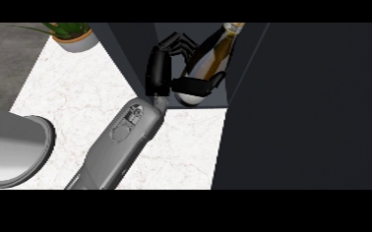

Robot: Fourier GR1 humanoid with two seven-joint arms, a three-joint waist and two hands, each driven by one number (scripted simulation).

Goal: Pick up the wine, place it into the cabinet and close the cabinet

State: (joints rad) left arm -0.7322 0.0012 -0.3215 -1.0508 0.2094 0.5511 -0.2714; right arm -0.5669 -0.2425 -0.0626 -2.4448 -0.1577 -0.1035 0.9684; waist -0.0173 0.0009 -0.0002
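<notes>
Inside the dark grey cabinet (245, 64), your left hand (158, 71) is curled round the dark glass, gold-topped wine bottle (210, 54) (placing step, I'd say). Next you'd let go, back out, then shut the cabinet.

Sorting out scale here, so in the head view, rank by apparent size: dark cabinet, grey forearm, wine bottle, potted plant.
Largest to smallest:
dark grey cabinet
grey robot forearm
dark glass wine bottle
pale-potted green plant, though the frame crops it

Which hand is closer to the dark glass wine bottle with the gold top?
Left. The left hand sits at the left side of the dark glass wine bottle with the gold top, thumb curled across it, inside the dark grey cabinet. The right hand is not in view.
</notes>
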